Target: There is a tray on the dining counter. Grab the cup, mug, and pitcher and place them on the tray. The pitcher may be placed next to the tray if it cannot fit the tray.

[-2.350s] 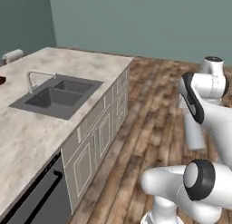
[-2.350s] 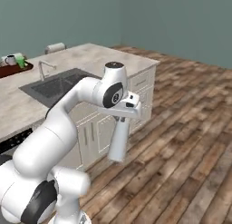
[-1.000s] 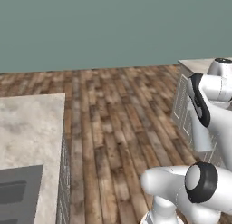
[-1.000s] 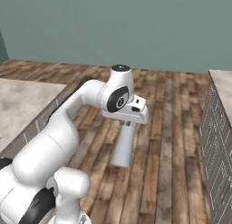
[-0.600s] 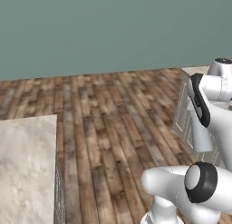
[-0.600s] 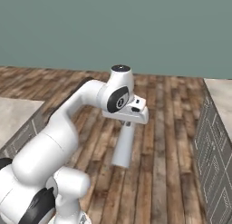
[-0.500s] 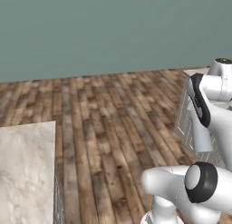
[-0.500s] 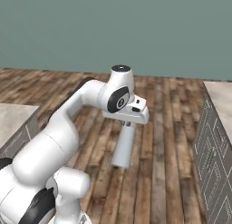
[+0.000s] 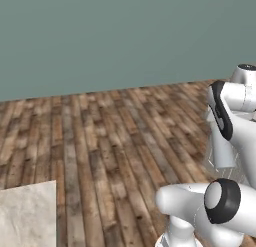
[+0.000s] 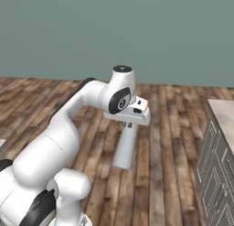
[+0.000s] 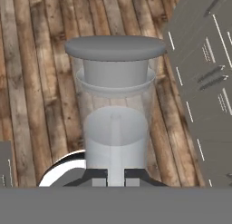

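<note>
The hand (image 11: pixel 115 180) was closed on the handle of the pitcher (image 10: pixel 125 147), which hung below the wrist above the plank floor (image 9: pixel 110 141), well clear of any table. The step in hand appeared to be carriage toward the tray; it would be done well by keeping the pitcher upright and the base turning smoothly. The pitcher was a tall, slim, translucent grey vessel with a flat, dull silvery lid (image 11: pixel 115 47). Grey panelled cabinets (image 10: pixel 219 174) stood nearby.
</note>
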